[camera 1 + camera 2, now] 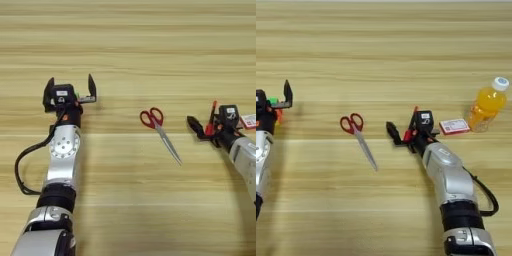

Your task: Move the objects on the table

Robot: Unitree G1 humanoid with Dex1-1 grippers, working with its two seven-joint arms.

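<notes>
Right claw (402, 131) at mid-frame looks open at the pen (412, 123), so grip it, then lift it straight before travelling; left claw (70, 90), fingers apart, idles upper left; scissors (159, 128) lie centre of the tabletop (150, 45).

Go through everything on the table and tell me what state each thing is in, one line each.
scissors: lying flat, blades closed, untouched.
pen: not held, beside the open right gripper, tilted, red end up.
puzzle cube: partly hidden at the left gripper, whose fingers are spread.
bottle: upright, cap on, orange liquid inside.
card: lying flat beside the bottle.
table: bears all of these.
</notes>
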